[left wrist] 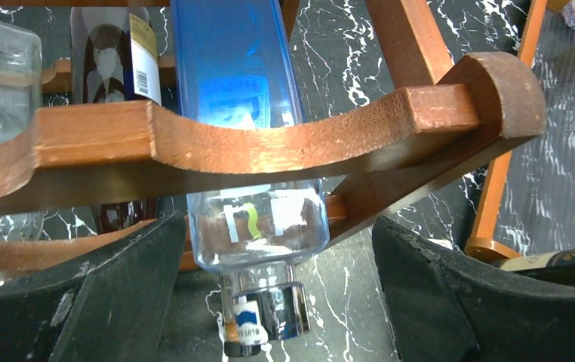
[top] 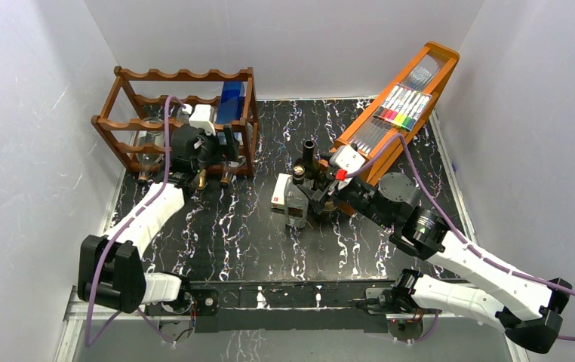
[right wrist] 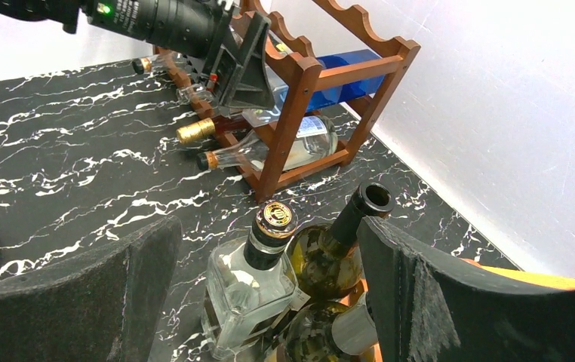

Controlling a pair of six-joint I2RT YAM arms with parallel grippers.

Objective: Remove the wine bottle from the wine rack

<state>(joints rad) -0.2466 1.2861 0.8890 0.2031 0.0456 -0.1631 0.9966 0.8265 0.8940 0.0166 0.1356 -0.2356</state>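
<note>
The dark reddish-brown wine rack (top: 179,75) stands at the back left. A blue wine bottle (top: 232,102) lies in it on the right side, neck toward me. In the left wrist view the blue wine bottle (left wrist: 232,90) rests on a scalloped rail (left wrist: 216,147), and its capped neck (left wrist: 265,320) pokes out below. My left gripper (left wrist: 277,302) is open, one finger on each side of that neck without touching it. My right gripper (right wrist: 269,302) is open above a clear square bottle (right wrist: 250,290) and green bottles (right wrist: 330,260) standing mid-table.
Other bottles lie in the rack's lower tiers (top: 149,151), necks sticking out at the front (right wrist: 194,132). A slanted orange tray stand with coloured markers (top: 405,98) leans at the back right. A white and red box (top: 279,192) lies by the standing bottles. White walls enclose the table.
</note>
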